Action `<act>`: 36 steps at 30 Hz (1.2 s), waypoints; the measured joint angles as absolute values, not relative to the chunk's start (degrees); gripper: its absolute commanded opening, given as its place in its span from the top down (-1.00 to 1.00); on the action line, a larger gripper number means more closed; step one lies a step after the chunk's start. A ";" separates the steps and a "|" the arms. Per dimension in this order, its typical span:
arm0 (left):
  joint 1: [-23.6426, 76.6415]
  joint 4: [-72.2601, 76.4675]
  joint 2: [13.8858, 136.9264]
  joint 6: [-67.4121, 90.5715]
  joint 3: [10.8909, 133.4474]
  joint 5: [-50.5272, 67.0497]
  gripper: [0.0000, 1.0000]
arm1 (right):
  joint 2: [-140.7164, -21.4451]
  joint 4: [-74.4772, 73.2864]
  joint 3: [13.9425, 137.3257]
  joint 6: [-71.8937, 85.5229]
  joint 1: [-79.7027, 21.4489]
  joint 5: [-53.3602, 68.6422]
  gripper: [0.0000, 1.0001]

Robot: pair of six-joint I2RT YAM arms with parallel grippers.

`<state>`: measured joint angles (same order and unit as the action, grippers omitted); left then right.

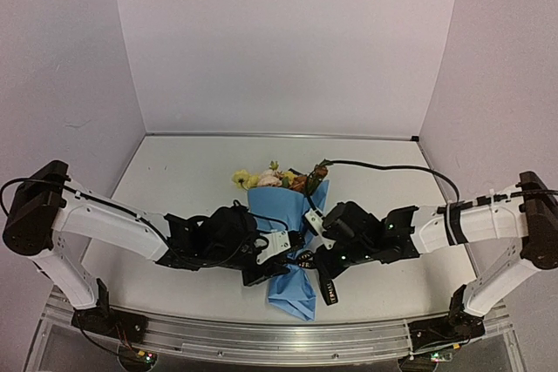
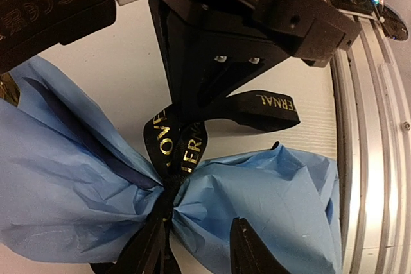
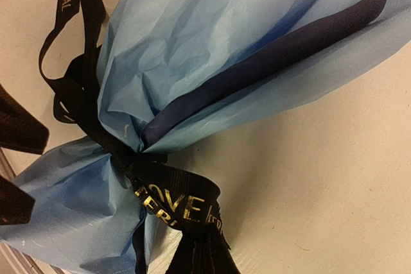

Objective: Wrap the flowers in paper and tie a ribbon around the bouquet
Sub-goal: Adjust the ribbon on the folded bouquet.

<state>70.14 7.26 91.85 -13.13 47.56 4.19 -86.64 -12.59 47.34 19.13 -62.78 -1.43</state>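
Since I am watching from the top camera, I start at the near edge, where the metal rail (image 1: pixel 261 337) carries both arm bases. Just beyond it lies the narrow tail of the paper (image 1: pixel 296 294), flat on the table (image 1: pixel 174 172). The bouquet (image 1: pixel 296 215) lies on its side in the middle. Its long axis runs near to far, with the tail pointing back at the rail and a little to the right, and the wide end pointing at the far wall.

At the pinched waist the ribbon (image 2: pixel 183 152) goes round the paper, its pale lettering readable, with a loose end trailing toward the near right. Both arms meet there from either side.

The right gripper (image 2: pixel 191 115) has its fingers closed on a loop of ribbon just above the waist. The left gripper (image 1: pixel 286 257) sits at the same waist from the other side. In its own wrist view its fingers (image 2: pixel 247 248) seem to stand apart with blue paper between them, but I cannot tell whether they press on anything.

Farther out the paper widens, and the flowers (image 1: pixel 270 179) show past its rim, yellow to the left, pink and orange-brown to the right. A black cable (image 1: pixel 392 165) arcs over the table beyond the right arm
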 measured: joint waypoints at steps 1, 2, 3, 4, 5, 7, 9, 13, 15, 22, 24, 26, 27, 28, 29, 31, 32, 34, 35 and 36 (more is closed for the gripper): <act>70.13 7.76 92.37 -14.44 47.61 3.93 0.32 | -86.61 -12.50 47.21 19.23 -62.78 -1.23 1.00; 70.13 8.13 92.86 -15.47 47.68 3.78 0.36 | -86.53 -12.51 47.07 19.41 -62.78 -1.05 1.00; 70.13 8.23 93.21 -16.44 47.87 3.72 0.40 | -86.44 -12.51 46.89 19.49 -62.78 -0.93 1.00; 70.13 8.49 93.72 -17.56 48.12 3.71 0.42 | -86.30 -12.51 46.72 19.60 -62.78 -0.84 1.00; 70.13 8.57 94.17 -18.70 48.58 3.75 0.43 | -86.10 -12.53 46.61 19.62 -62.78 -0.80 1.00; 70.13 9.00 95.26 -20.76 49.48 3.88 0.44 | -85.60 -12.53 46.42 19.62 -62.78 -0.80 1.00; 70.13 9.51 96.26 -22.65 50.10 3.97 0.44 | -85.15 -12.51 46.39 19.62 -62.78 -0.76 1.00; 69.82 10.27 98.02 -24.79 50.83 4.17 0.45 | -84.82 -12.57 46.39 19.55 -62.78 -0.18 1.00; 69.37 10.49 99.06 -25.38 51.54 4.89 0.45 | -84.77 -12.76 46.39 19.42 -62.78 0.27 1.00; 66.45 11.29 101.28 -25.57 53.40 7.64 0.59 | -83.26 -13.29 46.37 18.92 -62.78 0.94 1.00; 65.86 11.61 102.06 -25.51 53.91 8.47 0.59 | -82.81 -13.32 46.37 18.93 -62.78 0.92 1.00; 65.57 11.99 103.03 -25.57 54.52 9.50 0.57 | -82.62 -13.37 46.37 18.94 -62.78 0.92 1.00; 65.53 12.09 103.35 -25.58 54.69 10.06 0.56 | -82.58 -13.37 46.36 18.95 -62.78 0.91 1.00; 65.52 12.11 103.60 -25.62 54.87 10.76 0.54 | -82.56 -13.39 46.35 18.96 -62.78 0.91 1.00; 65.52 12.05 103.69 -25.65 54.95 11.39 0.54 | -82.56 -13.39 46.35 18.96 -62.78 0.91 1.00; 65.52 12.01 103.76 -25.63 55.19 12.95 0.56 | -82.56 -13.41 46.33 18.96 -62.78 0.89 1.00; 65.52 11.84 103.90 -25.63 55.43 13.47 0.59 | -82.56 -13.39 46.32 18.96 -62.78 0.90 1.00; 65.52 11.04 104.74 -25.63 56.52 14.23 0.63 | -82.56 -13.39 46.27 18.96 -62.78 0.89 1.00; 65.52 10.70 105.24 -25.65 57.10 14.54 0.65 | -82.55 -13.39 46.23 18.98 -62.78 0.80 1.00; 65.52 10.52 105.78 -25.58 57.55 14.79 0.66 | -82.48 -13.40 46.12 18.98 -62.78 0.62 1.00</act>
